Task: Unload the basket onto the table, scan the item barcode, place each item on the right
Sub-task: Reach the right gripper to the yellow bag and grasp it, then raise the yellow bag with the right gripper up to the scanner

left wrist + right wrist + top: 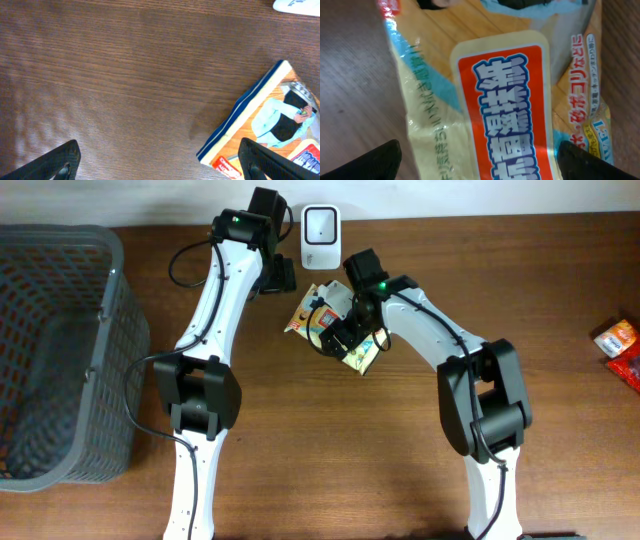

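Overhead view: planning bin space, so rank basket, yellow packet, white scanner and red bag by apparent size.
1. basket
2. yellow packet, partly covered
3. white scanner and red bag: alike, unranked; the frame edge crops the bag.

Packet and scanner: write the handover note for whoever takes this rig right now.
Left gripper: open, empty, low over the table, beside the packet.
Right gripper: open, directly above the packet, with no grip on it.
Packet: lying on the table, printed front up, just in front of the white scanner.
Done: nothing visible; no barcode shows in any view.
To do: pick up the packet, find its barcode, present it to the scanner.
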